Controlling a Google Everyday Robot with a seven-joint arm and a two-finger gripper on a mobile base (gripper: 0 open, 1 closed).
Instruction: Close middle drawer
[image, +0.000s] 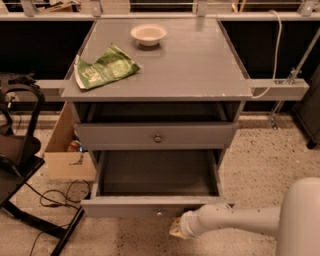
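Middle drawer (125, 206) stands pulled out; the tool (176, 231), whose grip I cannot tell, is against its near front, pushing it shut

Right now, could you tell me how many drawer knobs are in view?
2: one on the upper drawer front, one on the open middle drawer, above-left of the gripper. A lower one may be hidden.

Grey bench (200, 60) with cream bowl (148, 34) and green, white-printed bag (105, 67). Grey middle drawer (120, 135), metal knob (158, 138). Pale yellowish claw (176, 231) on white, dark-flecked arm (235, 222), against the lowest grey drawer front (120, 206). Speckled beige floor (260, 160).
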